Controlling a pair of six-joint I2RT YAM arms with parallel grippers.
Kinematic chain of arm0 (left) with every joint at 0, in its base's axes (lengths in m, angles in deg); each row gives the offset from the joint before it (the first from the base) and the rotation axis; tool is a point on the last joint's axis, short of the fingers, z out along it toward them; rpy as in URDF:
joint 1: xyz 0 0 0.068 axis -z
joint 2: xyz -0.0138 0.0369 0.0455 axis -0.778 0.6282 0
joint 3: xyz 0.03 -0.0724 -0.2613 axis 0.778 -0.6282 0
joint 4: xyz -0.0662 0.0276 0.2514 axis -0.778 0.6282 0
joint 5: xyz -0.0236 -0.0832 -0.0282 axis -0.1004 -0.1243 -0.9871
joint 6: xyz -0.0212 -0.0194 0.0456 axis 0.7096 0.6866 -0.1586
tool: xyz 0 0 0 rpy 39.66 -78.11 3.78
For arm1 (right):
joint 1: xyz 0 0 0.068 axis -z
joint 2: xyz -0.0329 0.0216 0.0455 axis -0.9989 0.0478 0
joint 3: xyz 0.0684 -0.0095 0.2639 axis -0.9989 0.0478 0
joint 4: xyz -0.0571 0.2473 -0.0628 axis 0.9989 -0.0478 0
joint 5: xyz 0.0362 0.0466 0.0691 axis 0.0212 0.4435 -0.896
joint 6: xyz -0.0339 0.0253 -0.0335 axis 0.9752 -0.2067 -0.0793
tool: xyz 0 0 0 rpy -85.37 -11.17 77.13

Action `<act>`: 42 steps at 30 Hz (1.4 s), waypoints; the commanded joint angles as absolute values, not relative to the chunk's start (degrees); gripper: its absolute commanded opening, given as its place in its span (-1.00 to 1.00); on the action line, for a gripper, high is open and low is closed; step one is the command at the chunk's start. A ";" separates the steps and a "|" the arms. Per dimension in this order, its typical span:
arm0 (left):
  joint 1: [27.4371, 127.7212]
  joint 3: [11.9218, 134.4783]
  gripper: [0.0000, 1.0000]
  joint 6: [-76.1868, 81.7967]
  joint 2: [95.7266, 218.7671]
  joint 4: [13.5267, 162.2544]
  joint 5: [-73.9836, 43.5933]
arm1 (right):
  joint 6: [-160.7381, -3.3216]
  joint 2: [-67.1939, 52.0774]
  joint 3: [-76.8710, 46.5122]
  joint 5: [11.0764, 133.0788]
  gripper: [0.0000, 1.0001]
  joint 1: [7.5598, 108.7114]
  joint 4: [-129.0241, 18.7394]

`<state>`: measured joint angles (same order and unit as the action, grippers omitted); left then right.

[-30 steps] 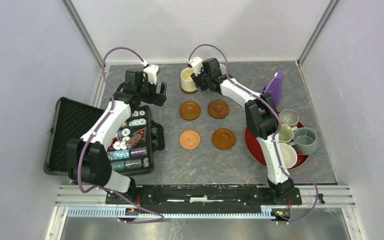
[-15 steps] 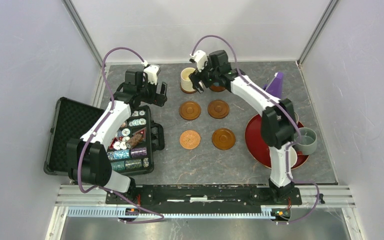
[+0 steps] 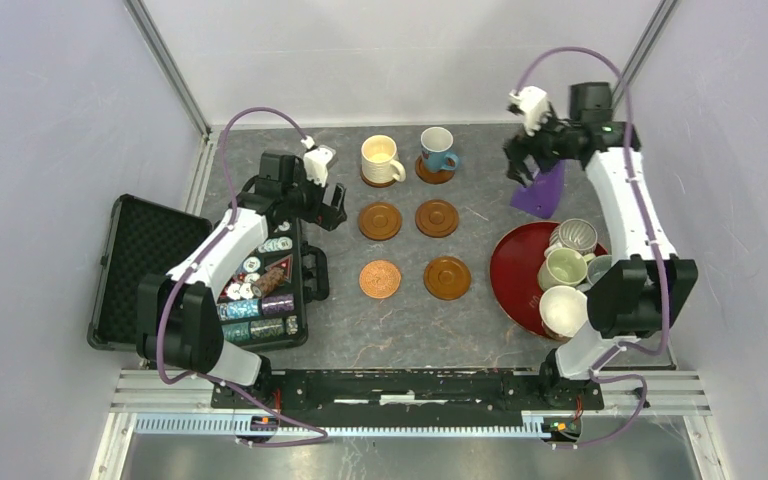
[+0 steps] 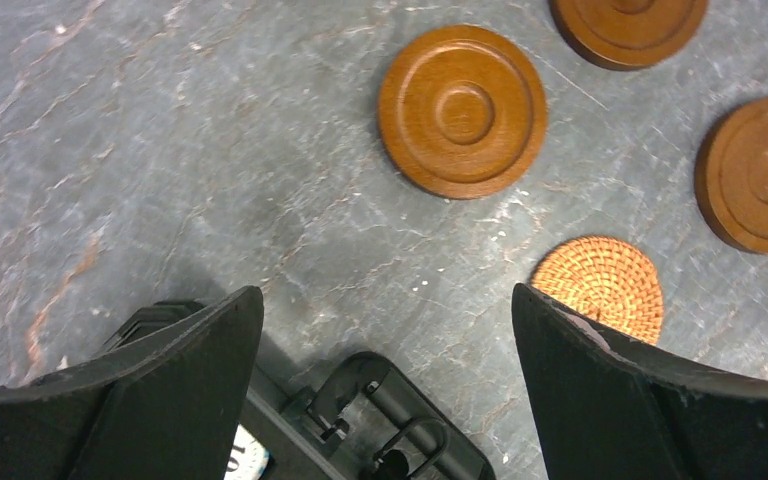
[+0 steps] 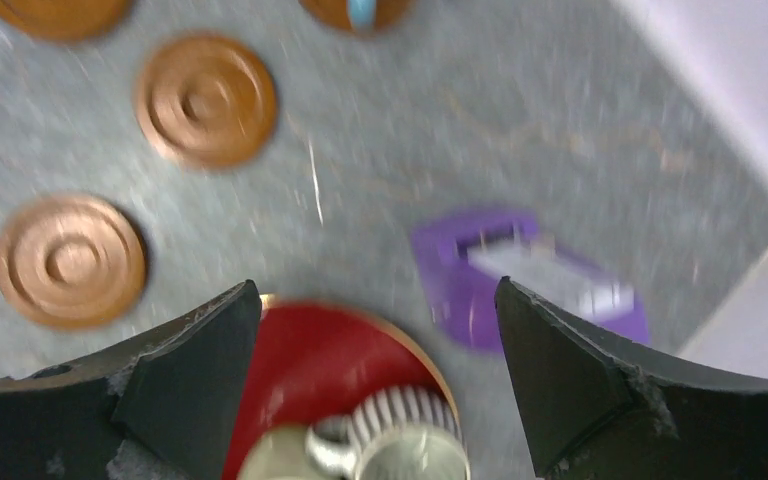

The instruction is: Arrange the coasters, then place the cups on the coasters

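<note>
Coasters [image 3: 380, 220] on grey marbled table [image 3: 410, 325] — pale walls [image 3: 60, 100].

- The bench [image 3: 410, 330] looks like grey stone with pale and rusty veins; it is matt and faintly rough.
- The coasters [image 4: 462, 110] are turned brown wood, smooth with a soft sheen, and have rings cut into the face.
- One coaster [image 4: 597, 287], lower right in the left wrist view, has a woven, basket-like orange surface.
- The cups [image 3: 380, 158] look like glazed ceramic and are shiny.
- The red tray [image 3: 515, 265] is glossy, like lacquer.
- The case [image 3: 140, 260], at the left of the top view, is black with a dimpled foam lining.
- The left claw [image 4: 385, 300] has matt black plastic fingers [image 4: 170, 390].
- The right claw [image 5: 375, 290] has the same, with rough, chipped edges.
</note>
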<state>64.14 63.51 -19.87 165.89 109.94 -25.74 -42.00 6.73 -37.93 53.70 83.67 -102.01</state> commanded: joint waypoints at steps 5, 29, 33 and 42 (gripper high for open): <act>68.07 63.23 1.00 -24.53 165.95 107.04 -29.75 | -26.68 3.65 -37.22 50.96 0.83 100.37 -123.89; 69.67 64.40 1.00 -22.71 168.01 106.94 -29.54 | -29.15 5.56 -25.56 58.25 0.44 115.85 -117.74; 69.69 64.50 1.00 -22.59 167.83 107.12 -28.82 | -33.24 9.22 -26.65 57.87 0.37 115.83 -117.29; 69.71 64.05 1.00 -22.15 167.25 107.31 -27.50 | -41.06 13.30 -25.39 59.29 0.49 115.83 -116.31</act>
<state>69.49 63.07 -22.25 167.84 109.13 -28.36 -35.40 12.66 -24.49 59.34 115.77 -117.83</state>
